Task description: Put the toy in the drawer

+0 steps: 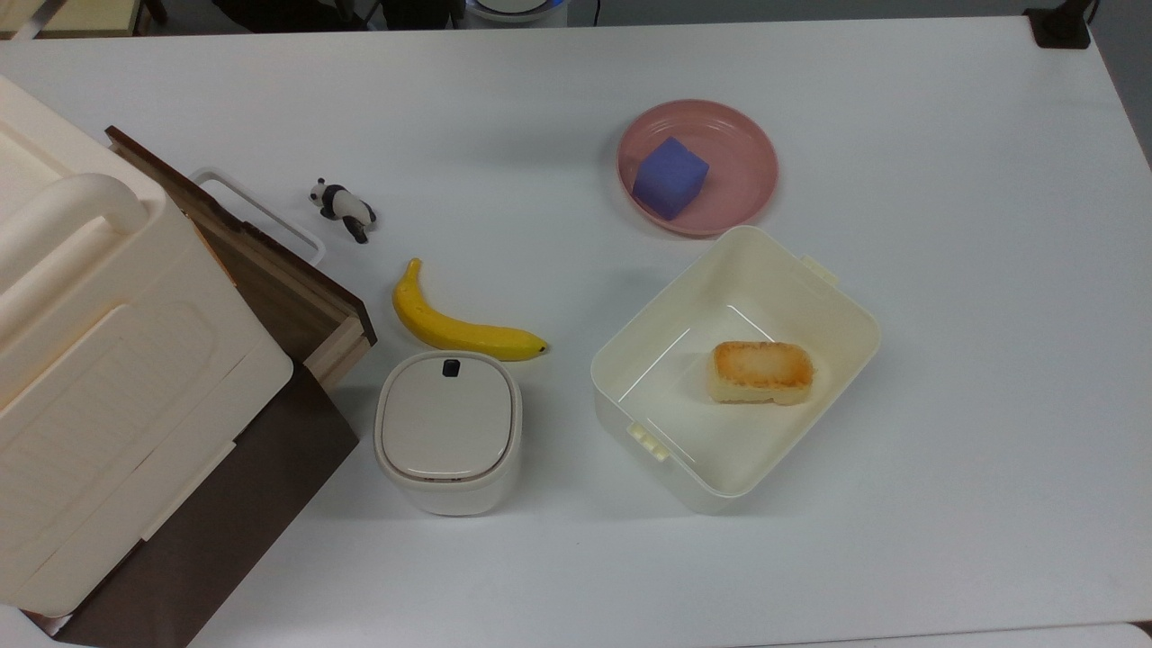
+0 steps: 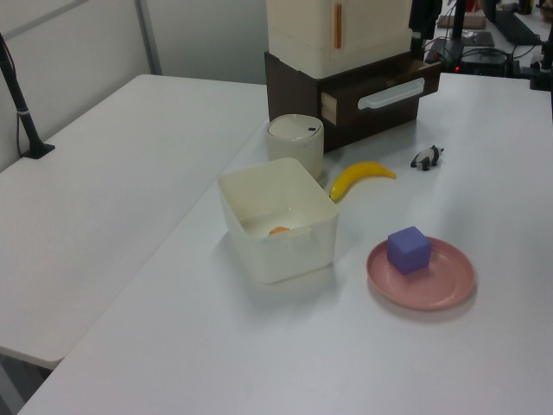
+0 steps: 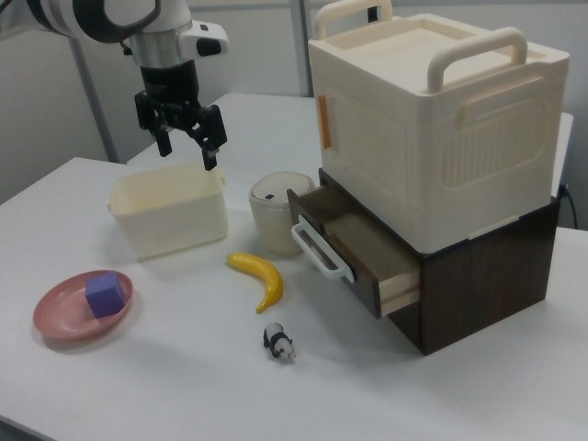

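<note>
From above we see the panda (image 1: 343,208) standing on the table (image 1: 945,270), just beside the pulled-out drawer (image 1: 270,270) and near the banana (image 1: 459,328). The left view shows it right of the banana, well apart from the plate (image 2: 449,285). In the right view our gripper (image 3: 183,133) hangs spread, seemingly above the bin (image 3: 170,216).

Bright, even overhead light, soft short shadows, mild glare on the white table (image 1: 945,270), focus sharp
</note>
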